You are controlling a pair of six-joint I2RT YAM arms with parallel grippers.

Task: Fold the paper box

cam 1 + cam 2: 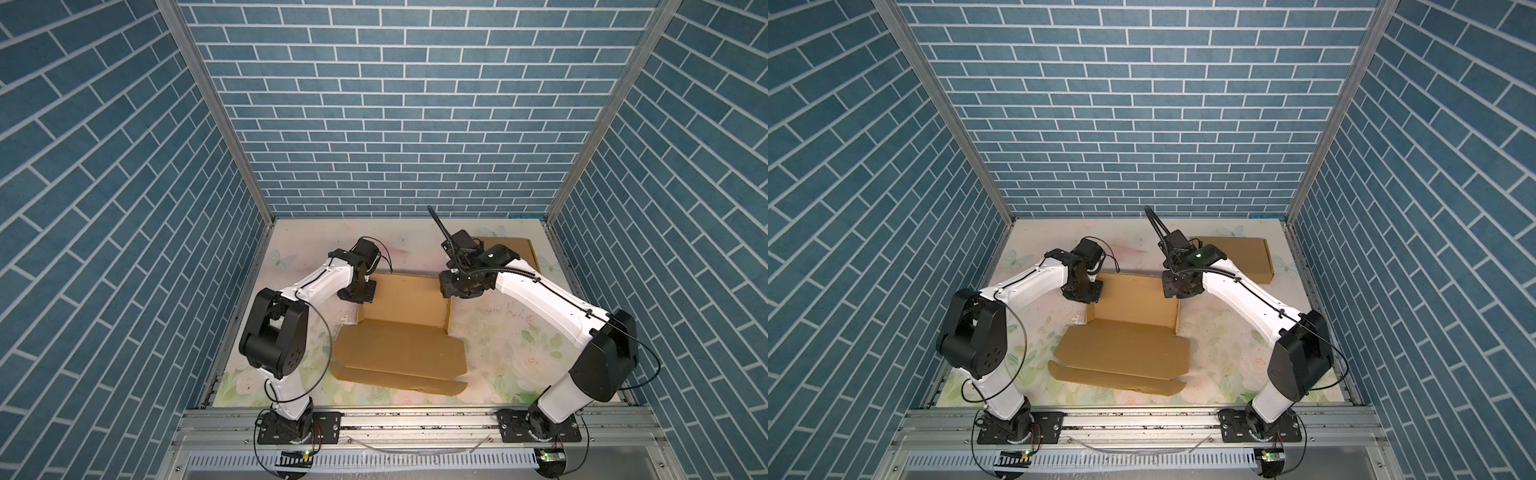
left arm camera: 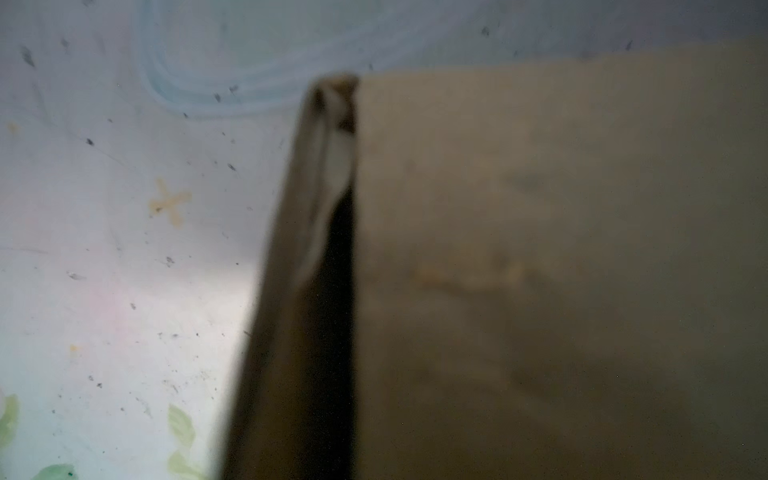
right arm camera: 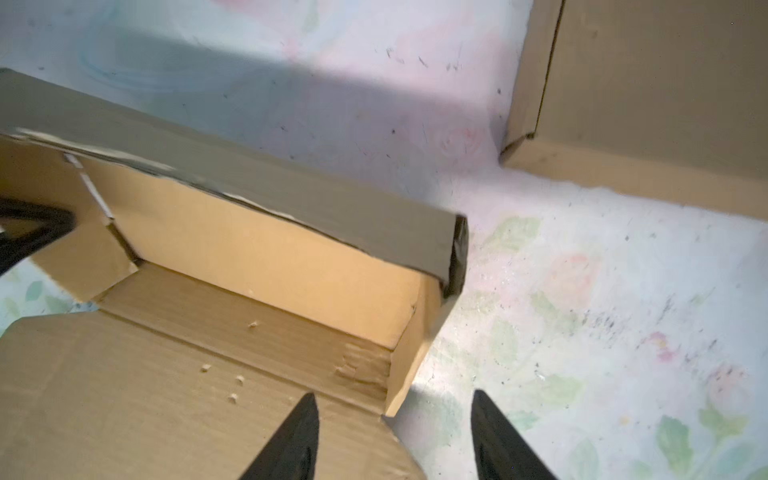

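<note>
On the floral table (image 1: 498, 332), centre: paper box (image 1: 401, 349), half formed, lid panel flat toward 6 o'clock, tray walls raised behind. Left gripper (image 1: 360, 293), at the tray's 10 o'clock, pinched closed on its side wall. Right gripper (image 3: 394, 395), at 2 o'clock, fingers parted, gripping nothing. Closed second box (image 1: 524, 249), far off at 1 o'clock.

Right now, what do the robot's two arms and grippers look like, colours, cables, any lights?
Both the left arm and right arm have white link shells with bulky black joint housings and black base plates. Thin black cables loop off each; a ribbed black conduit runs along the right forearm, where a small green light glows. The right gripper has matte black, tapered, wedge-shaped fingers.
</note>
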